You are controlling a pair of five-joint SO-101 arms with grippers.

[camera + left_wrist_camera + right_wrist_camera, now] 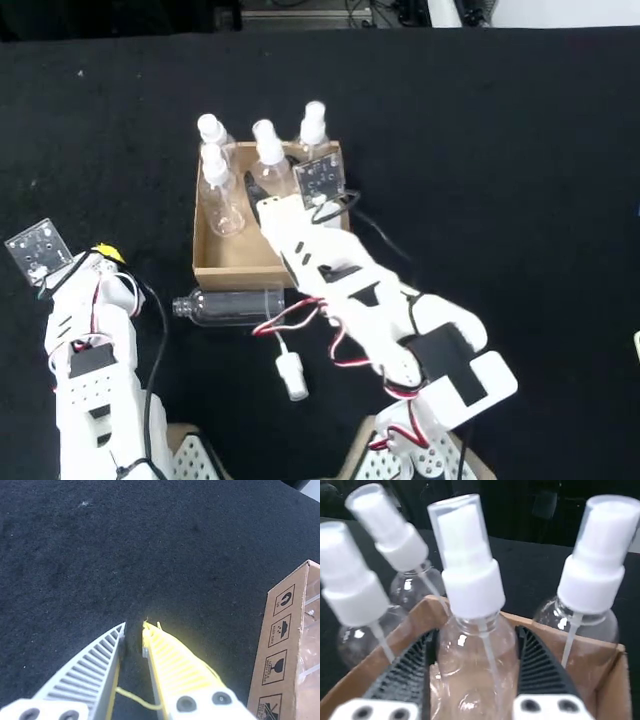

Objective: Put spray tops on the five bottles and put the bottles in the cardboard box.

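The cardboard box [238,274] stands mid-table with several clear bottles upright in its far half, all wearing white spray tops. My right gripper [475,630] reaches into the box, its black fingers [412,667] pressed on both sides of one capped bottle [472,645], which is the bottle [270,172] at the middle of the box. An uncapped bottle [228,305] lies on its side just in front of the box. A loose spray top [291,376] lies nearer me. My left gripper [134,626] hangs over bare black cloth left of the box [285,645], shut and holding nothing.
A black cloth [500,150] covers the whole table. The right arm's red and white wires [300,318] hang over the lying bottle's base end. Open room lies to the left of the box and across the right side.
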